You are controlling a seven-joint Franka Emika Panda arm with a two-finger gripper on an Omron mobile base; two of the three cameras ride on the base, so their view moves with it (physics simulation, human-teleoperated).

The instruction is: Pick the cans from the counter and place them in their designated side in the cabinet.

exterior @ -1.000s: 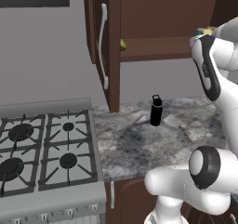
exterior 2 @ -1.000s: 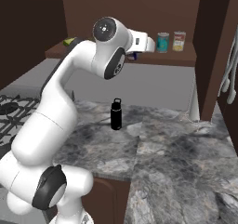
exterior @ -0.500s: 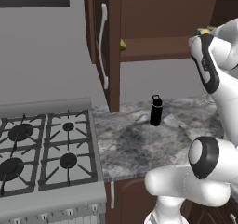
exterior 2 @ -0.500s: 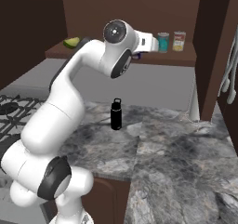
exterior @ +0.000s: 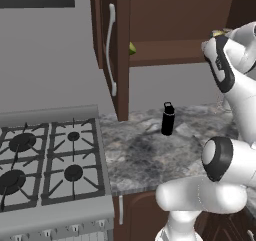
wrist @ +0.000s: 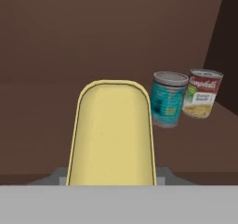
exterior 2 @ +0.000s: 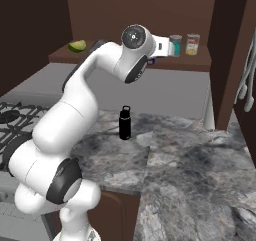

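Observation:
My gripper (wrist: 111,172) is shut on the dark can with the yellow top (wrist: 111,135), which rises large and close in the hand view; its yellow top (exterior: 217,33) peeks out beside the arm in the left base view. The hand is raised to the open cabinet's shelf (exterior 2: 200,64). A teal can (wrist: 167,99) stands upright on that shelf, just right of the held can; in the right base view this teal can (exterior 2: 176,45) sits right at the tip of my hand. The marbled counter (exterior 2: 190,155) lies below.
A pale can with a red-and-yellow label (wrist: 202,93) stands right of the teal one. A green fruit (exterior 2: 77,46) lies at the shelf's left end. A black bottle (exterior: 168,119) stands on the counter, the cabinet door with its silver handle (exterior: 111,50) hangs open, and the stove (exterior: 45,160) is left.
The hand with the yellow-topped can has moved a little to the right along the shelf, closer to the teal can. Nothing else has shifted.

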